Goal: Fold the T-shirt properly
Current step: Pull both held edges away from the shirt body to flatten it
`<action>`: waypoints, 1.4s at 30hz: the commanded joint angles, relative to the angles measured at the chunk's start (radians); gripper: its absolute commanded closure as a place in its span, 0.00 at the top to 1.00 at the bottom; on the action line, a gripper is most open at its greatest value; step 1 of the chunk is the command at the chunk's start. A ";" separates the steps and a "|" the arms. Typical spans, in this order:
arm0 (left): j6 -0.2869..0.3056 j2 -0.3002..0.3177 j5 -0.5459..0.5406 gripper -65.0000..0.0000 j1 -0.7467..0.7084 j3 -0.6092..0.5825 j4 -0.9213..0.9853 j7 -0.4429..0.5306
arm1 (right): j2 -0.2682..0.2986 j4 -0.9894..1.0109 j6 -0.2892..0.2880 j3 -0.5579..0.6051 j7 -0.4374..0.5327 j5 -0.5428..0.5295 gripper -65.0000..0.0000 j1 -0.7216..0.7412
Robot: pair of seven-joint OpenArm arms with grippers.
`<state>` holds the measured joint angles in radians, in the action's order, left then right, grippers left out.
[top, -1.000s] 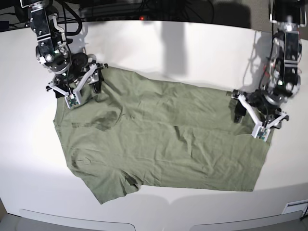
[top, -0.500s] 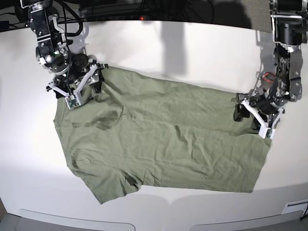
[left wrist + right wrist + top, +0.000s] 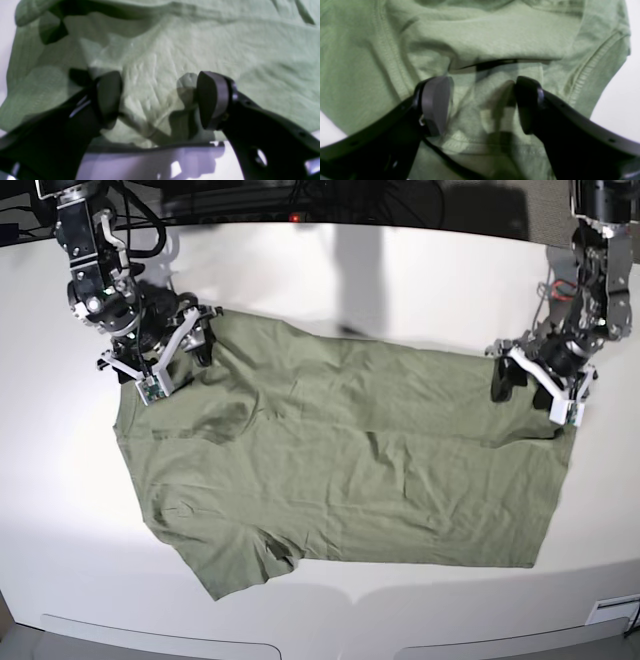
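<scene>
Opening step — the T-shirt (image 3: 340,460) lies flat on the counter (image 3: 400,290). Left gripper (image 3: 540,388) and right gripper (image 3: 172,360), both wide and empty, straddle its far edge — next they likely pinch it.

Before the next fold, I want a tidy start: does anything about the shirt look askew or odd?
Nothing damaged. The T-shirt lies spread but slanted across the table, wrinkled through the middle, and one sleeve at the near edge is bunched rather than flat.

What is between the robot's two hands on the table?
In the base view, the green T-shirt stretches between the right hand and the left hand, lying flat on the white table.
</scene>
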<state>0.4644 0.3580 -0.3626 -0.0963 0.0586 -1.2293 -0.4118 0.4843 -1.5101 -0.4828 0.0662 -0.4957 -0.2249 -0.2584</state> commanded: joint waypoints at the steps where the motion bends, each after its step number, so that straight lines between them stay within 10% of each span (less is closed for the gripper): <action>1: -0.011 -0.008 0.070 0.69 -0.076 -0.020 0.025 -0.367 | 0.023 0.004 -0.022 0.004 -0.090 0.019 0.64 -0.019; 20: -0.026 -0.014 0.040 0.69 -0.410 -0.020 -0.186 -0.408 | 0.231 -0.116 -0.014 0.004 -0.126 0.015 0.64 -0.124; 42: -0.056 -0.064 0.113 0.69 -0.555 -0.020 -0.294 -0.412 | 0.241 -0.117 -0.019 0.004 -0.167 0.011 0.64 -0.202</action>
<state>0.4026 0.3038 -0.3035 -0.5957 0.0593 -1.5715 -0.2256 0.7097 -1.6375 -0.4866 0.0658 -0.5690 -0.2462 -0.4377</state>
